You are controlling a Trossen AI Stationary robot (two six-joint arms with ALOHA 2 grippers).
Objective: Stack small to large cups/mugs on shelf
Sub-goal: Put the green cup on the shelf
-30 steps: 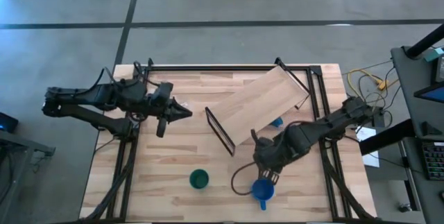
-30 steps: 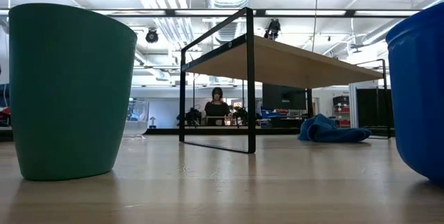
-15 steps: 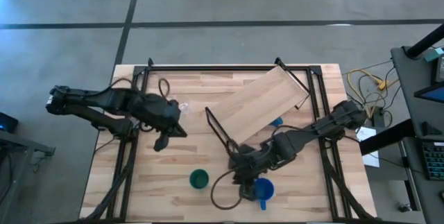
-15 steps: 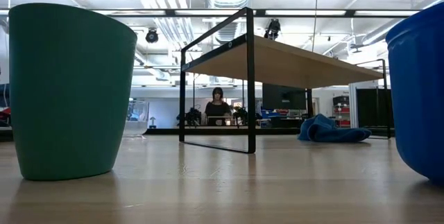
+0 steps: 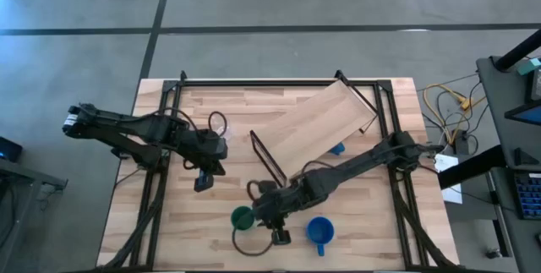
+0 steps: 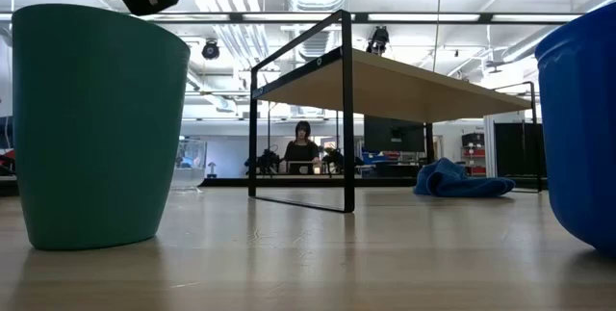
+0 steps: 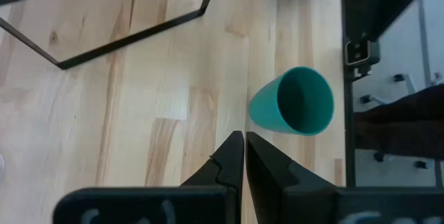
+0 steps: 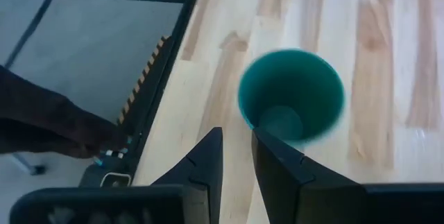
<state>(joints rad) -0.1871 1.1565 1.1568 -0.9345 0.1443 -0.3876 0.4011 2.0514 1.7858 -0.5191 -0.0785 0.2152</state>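
Observation:
The dark green cup (image 5: 243, 218) stands upright on its base near the table's near edge; the low view shows it large on the left (image 6: 96, 128). To its right stands the blue mug (image 5: 319, 231), handle toward the near edge. The shelf (image 5: 321, 128) rests on its black wire legs, set at a slant at the table's middle. My right gripper (image 8: 237, 137) hovers just right of and above the green cup (image 8: 291, 96), open by a narrow gap. My left gripper (image 7: 244, 139) is shut and points down at the bare table, on the far-left side of the green cup (image 7: 293, 102). The glass cup shows faintly beside my left gripper.
A crumpled blue cloth (image 5: 338, 148) lies under the shelf's right part. Black table-frame rails (image 5: 161, 180) run along the table's left and right sides. Cables loop around both wrists. Bare wood lies between the shelf's near leg (image 7: 132, 33) and the cups.
My right gripper has swung from above the blue mug toward the table's left and now hangs beside the green cup. My left gripper has moved toward the near edge and down, toward the green cup, tipping downward. Cups and shelf have stayed put.

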